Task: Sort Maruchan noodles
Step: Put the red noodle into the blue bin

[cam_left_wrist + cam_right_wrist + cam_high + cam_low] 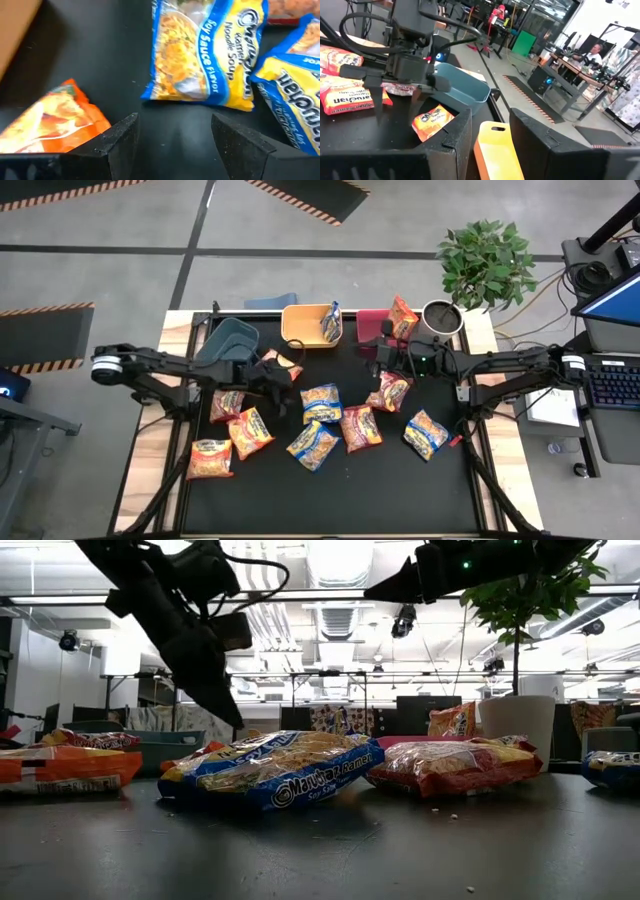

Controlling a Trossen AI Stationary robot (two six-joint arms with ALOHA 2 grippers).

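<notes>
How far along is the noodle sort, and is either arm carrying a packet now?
Done: one packet stands in the yellow bin, another in the red bin. In hand: nothing; the left gripper is open, low over the mat before a blue-trim soy sauce packet, and the right gripper is empty near the bins. Left: roughly ten packets on the mat.

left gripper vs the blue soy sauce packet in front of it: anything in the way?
Nothing visible. The left gripper is open over bare black mat, and the blue soy sauce packet lies just ahead of its fingertips with clear mat between. An orange packet sits off to one side, outside that line.
</notes>
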